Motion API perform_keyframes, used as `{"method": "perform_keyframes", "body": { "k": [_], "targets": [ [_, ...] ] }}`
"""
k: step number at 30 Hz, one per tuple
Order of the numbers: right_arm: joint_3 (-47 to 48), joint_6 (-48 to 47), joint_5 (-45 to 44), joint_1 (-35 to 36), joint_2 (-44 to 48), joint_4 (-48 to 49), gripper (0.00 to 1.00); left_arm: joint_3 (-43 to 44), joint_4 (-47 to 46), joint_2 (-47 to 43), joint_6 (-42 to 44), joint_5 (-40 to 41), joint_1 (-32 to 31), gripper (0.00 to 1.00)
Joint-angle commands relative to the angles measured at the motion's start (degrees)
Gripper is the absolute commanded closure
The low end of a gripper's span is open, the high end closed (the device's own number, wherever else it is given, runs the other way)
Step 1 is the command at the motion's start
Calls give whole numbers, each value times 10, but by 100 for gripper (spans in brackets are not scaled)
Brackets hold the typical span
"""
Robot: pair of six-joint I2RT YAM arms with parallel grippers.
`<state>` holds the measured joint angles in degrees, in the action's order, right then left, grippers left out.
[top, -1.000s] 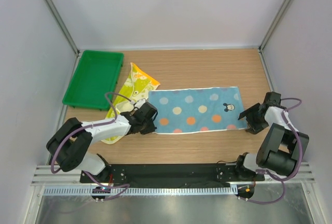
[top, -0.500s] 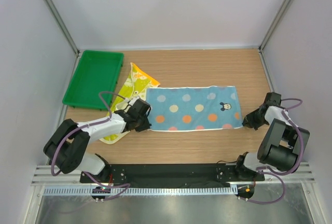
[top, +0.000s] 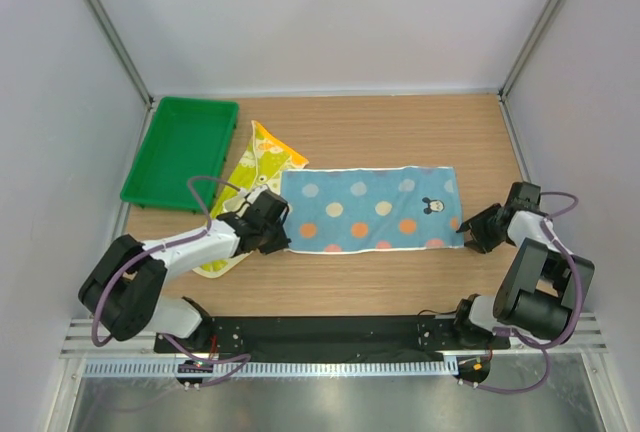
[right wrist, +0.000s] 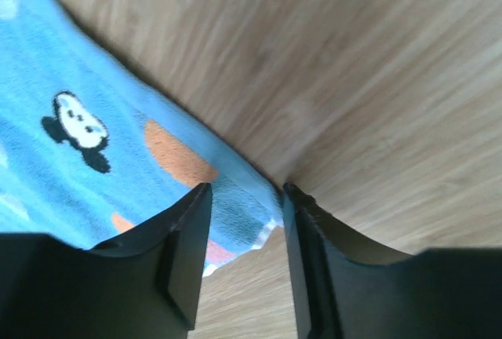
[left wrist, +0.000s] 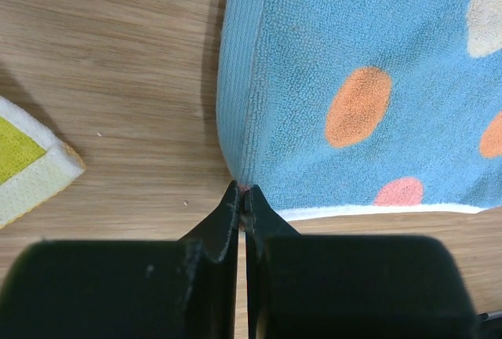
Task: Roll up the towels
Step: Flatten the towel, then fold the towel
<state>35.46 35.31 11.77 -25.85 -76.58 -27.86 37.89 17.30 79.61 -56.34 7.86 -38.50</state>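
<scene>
1. The light blue towel (top: 370,210) lies spread flat across the middle of the worktop (top: 400,127), its long side running left to right. The yellow-green towel (top: 262,160) lies at its left end, partly hidden by the left arm, near the green tray (top: 180,152).
2. The left hand (left wrist: 242,198) is pinched fully closed on the blue towel's near-left corner.
3. The right hand (right wrist: 246,198) stands partly open astride the near-right corner. Cloth sits between its fingers, but the wrist view is blurred, so it probably has no hold yet.
4. The step in hand seems to be taking both near corners to straighten the blue towel. Neither towel is rolled yet.
5. The next move calls for the right hand to close on its corner. Both hands must then keep the edge taut and even, so the roll starts straight.
</scene>
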Motion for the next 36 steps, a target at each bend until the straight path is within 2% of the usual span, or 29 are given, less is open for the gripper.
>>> {"method": "perform_keyframes", "body": {
  "k": [1,11,14,15,21,30,36],
  "targets": [
    [-12,-8,19,5,10,0,50,13,11,-24,2,-3,3,100],
    [-29,-7,50,13,44,-22,50,15,26,-38,-7,8,2,100],
    [-26,-12,56,14,71,-51,47,17,28,-38,-10,9,2,100],
    [-27,-12,59,16,77,-57,40,18,27,-37,-10,11,2,100],
    [-29,-2,48,28,85,-84,37,32,28,-27,-8,12,2,100],
    [-11,17,-43,15,68,-83,46,41,37,-25,-6,14,2,100],
    [-5,13,-43,3,40,-65,55,44,37,-24,-4,15,3,100]
  ]
}}
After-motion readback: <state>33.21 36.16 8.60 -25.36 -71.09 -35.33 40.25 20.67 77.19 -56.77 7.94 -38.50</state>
